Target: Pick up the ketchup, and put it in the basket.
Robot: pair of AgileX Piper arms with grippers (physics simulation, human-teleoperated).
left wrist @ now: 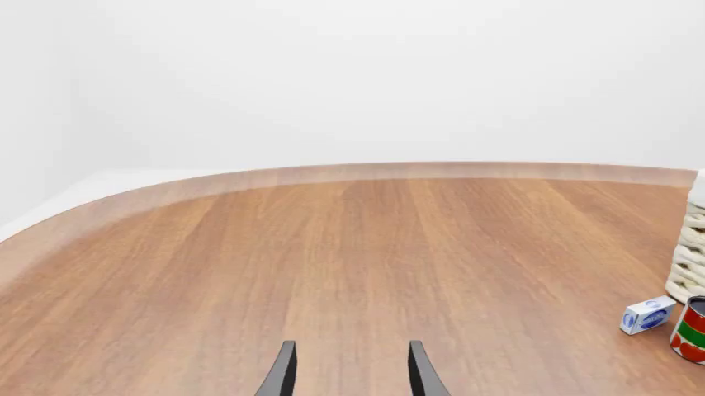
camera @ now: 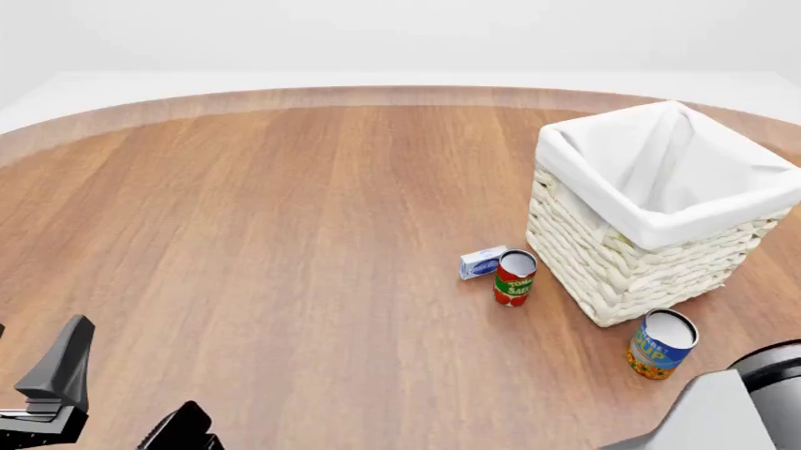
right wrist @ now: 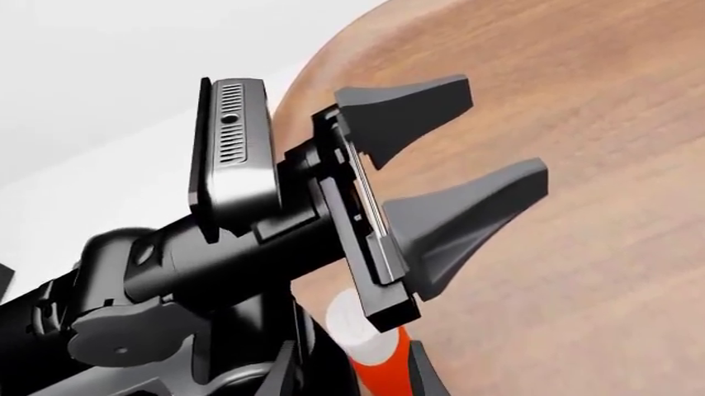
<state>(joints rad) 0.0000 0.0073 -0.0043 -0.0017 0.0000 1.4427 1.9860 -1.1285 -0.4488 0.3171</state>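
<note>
1. The basket [camera: 663, 246] stands at the right of the front view, upright on the wooden table [camera: 276, 234], with its white liner [camera: 670, 173] folded over the rim. Only that white cloth shows inside it.
2. The ketchup [right wrist: 382, 373] shows in the right wrist view only: white cap, red body, sitting between the two dark fingers of the right gripper [right wrist: 358, 378]. They stand apart on both sides, so the pincer reads as open around the bottle.
3. The front view catches neither the bottle nor that gripper. Only the grey bulk of the right arm [camera: 732, 408] pokes in at the lower right corner, nearer the camera than the basket.
4. The left gripper [camera: 135, 370] sits in the lower left corner of the front view, released, fingers spread with nothing between them. The left wrist view agrees: two finger tips apart over bare wood [left wrist: 350, 375]. It also crosses the right wrist view, jaws wide [right wrist: 501, 128].
5. The tomato sauce can [camera: 513, 277], red and green, stands upright just left of the basket's near corner.
6. A small blue-and-white box [camera: 482, 262] lies just beside that can, on its left.
7. A blue-and-yellow can [camera: 661, 344] stands upright just below the basket's front corner, lower right of frame.
</note>
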